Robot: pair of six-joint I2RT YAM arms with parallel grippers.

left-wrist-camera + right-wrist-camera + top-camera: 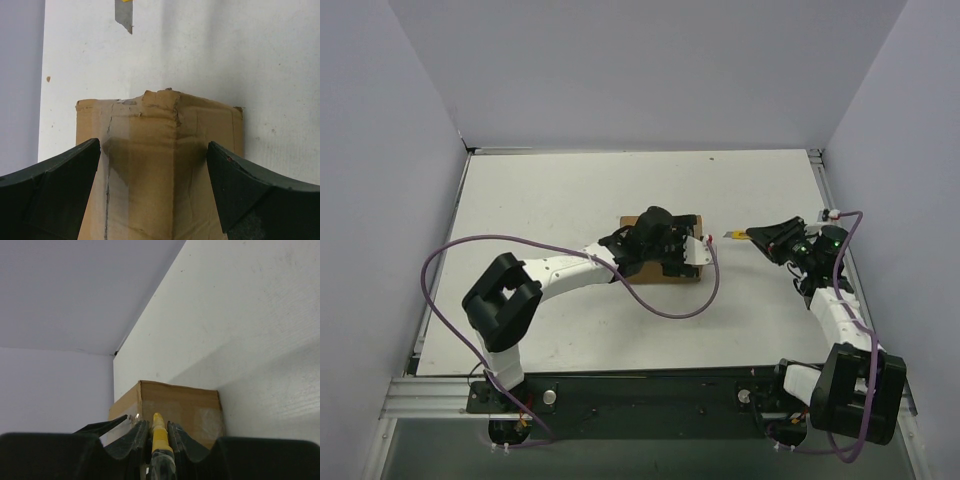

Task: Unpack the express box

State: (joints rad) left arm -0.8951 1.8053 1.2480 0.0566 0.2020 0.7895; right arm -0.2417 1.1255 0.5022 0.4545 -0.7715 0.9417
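A: Two claws, one box. Where's the express box (660,277)?
B: Middle of the top view, on the white table (540,200), mostly under my left gripper (154,145). Clear tape (150,175) runs over its top.
A: Left claw?
B: Released. I see the jaws spread wide to either side of the box; whether they touch it I cannot tell.
A: Right?
B: My right gripper (156,423) is clenched on a yellow-handled cutter (158,432) — right of centre in the top view, blade pointing left at the box, just apart from it.
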